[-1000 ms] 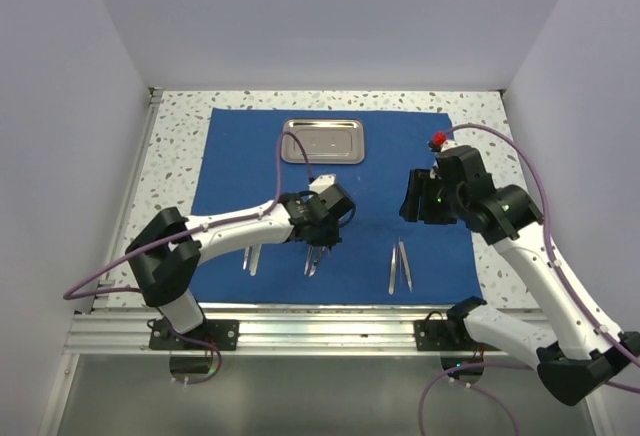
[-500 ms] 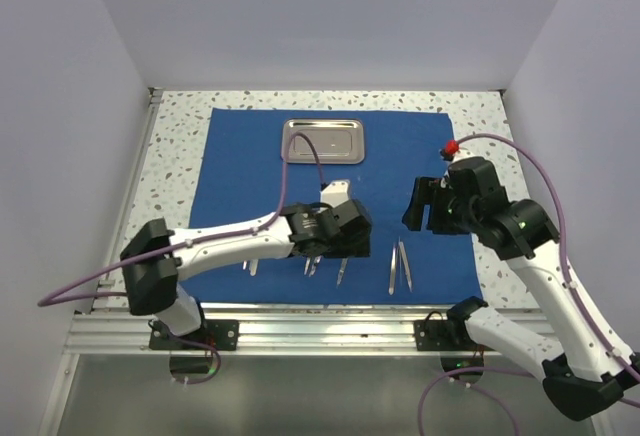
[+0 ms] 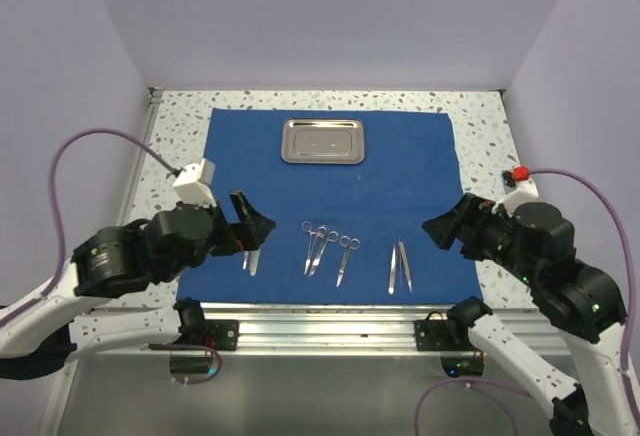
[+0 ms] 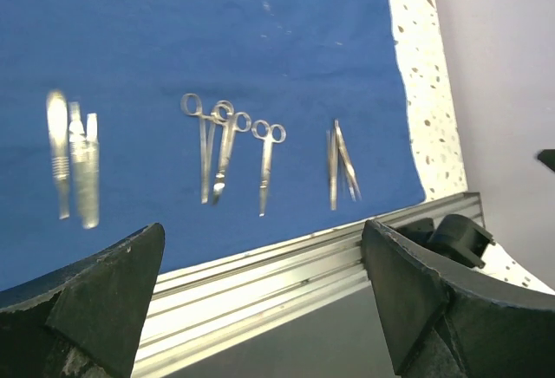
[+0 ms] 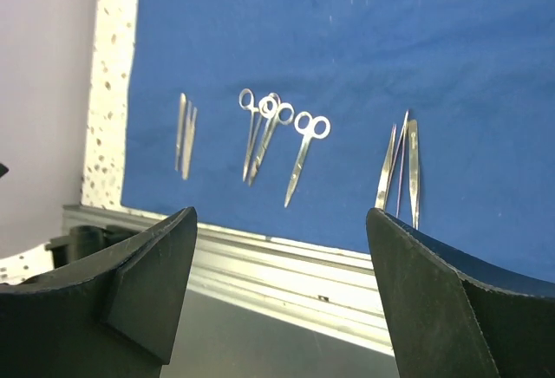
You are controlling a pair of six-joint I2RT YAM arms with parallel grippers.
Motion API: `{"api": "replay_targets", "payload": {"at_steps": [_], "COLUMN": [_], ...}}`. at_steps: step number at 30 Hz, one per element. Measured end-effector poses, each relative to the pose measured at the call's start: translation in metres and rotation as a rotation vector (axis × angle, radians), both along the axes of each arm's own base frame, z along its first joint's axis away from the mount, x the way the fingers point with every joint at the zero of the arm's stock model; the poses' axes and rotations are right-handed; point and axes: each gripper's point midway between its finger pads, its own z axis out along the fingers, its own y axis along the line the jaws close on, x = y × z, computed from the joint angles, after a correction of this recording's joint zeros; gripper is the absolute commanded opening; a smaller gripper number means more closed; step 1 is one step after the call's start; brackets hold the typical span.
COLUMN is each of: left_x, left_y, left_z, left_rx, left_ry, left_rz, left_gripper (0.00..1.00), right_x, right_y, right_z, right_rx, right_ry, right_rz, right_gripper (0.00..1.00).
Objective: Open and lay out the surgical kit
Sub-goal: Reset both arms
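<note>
Between left end effector (image 3: 252, 226) and right end effector (image 3: 443, 228), both wide, scissors (image 3: 343, 260) on wrap (image 3: 400, 156)

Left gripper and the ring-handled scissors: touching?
Apart. Top view: the left gripper hangs open left of the scissors, bare blue wrap between them.

We see a broad strip of bare blue cloth (image 3: 400, 176) between the steel tray (image 3: 322, 142) at the far side and the near row: flat steel instruments (image 3: 250, 259), ring-handled scissors (image 3: 320, 248), tweezers (image 3: 400, 266). Narrow gaps of cloth separate these three groups.
</note>
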Motion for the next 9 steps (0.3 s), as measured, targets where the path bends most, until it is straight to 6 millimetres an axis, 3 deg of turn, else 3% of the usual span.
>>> {"api": "replay_targets", "payload": {"at_steps": [4, 7, 9], "left_x": [-0.006, -0.006, -0.005], "left_y": [0.044, 0.062, 0.070], "left_z": [0.025, 0.038, 0.039], "left_rx": [0.011, 0.019, 0.041], "left_ry": [-0.050, -0.085, -0.102], "left_rz": [0.052, 0.075, 0.086], "left_gripper": [1.00, 1.00, 1.00], "right_x": [-0.013, -0.026, -0.033], "right_y": [-0.017, -0.032, -0.041], "right_z": [0.031, 0.045, 0.049], "right_rx": [0.036, 0.064, 0.075], "right_ry": [-0.112, -0.197, -0.242], "right_rz": [-0.048, -0.084, -0.108], "right_gripper": [0.84, 0.82, 0.90]}}
